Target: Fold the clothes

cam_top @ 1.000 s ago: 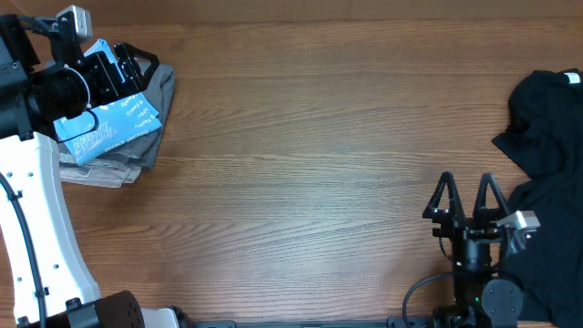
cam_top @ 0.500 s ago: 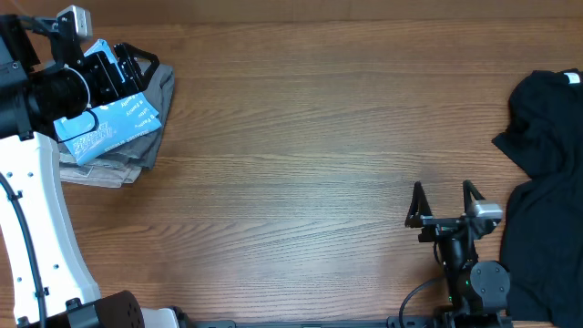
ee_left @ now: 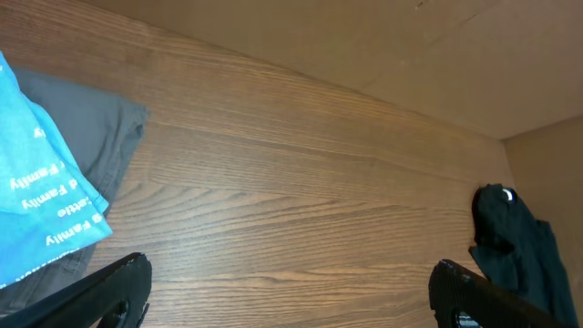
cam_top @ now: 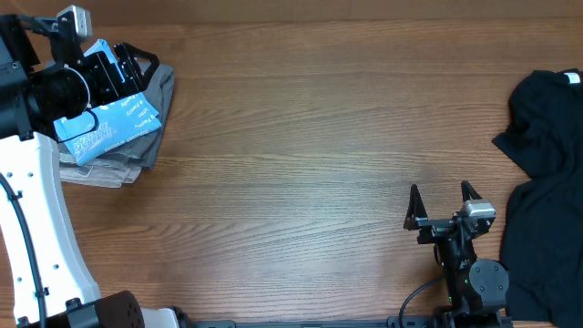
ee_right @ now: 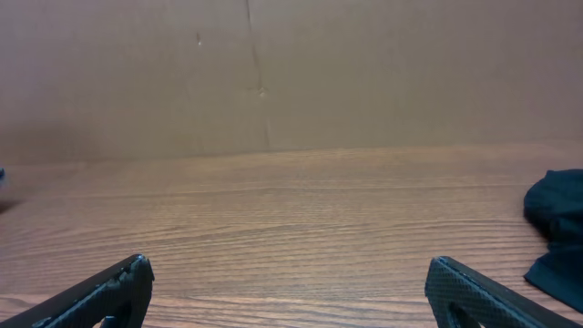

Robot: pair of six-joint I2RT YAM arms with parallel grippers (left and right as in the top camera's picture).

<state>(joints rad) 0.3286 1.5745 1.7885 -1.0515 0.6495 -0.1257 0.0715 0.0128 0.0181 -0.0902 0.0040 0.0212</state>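
Both released: L end effector (ee_left: 290, 270), R end effector (cam_top: 441, 193); blue T-shirt (cam_top: 109, 128) folded atop gray garment (cam_top: 162, 87).

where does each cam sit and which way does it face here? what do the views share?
Overhead: above the table, looking straight down; left arm and right arm show, left tool at the blue T-shirt, right tool near the front edge.
Left wrist: high by the T-shirt, facing across the table toward the black clothes; own fingers at the bottom corners.
Right wrist: low, facing the brown back wall; own fingers at the bottom corners.
Shared: all three views catch the black clothes.
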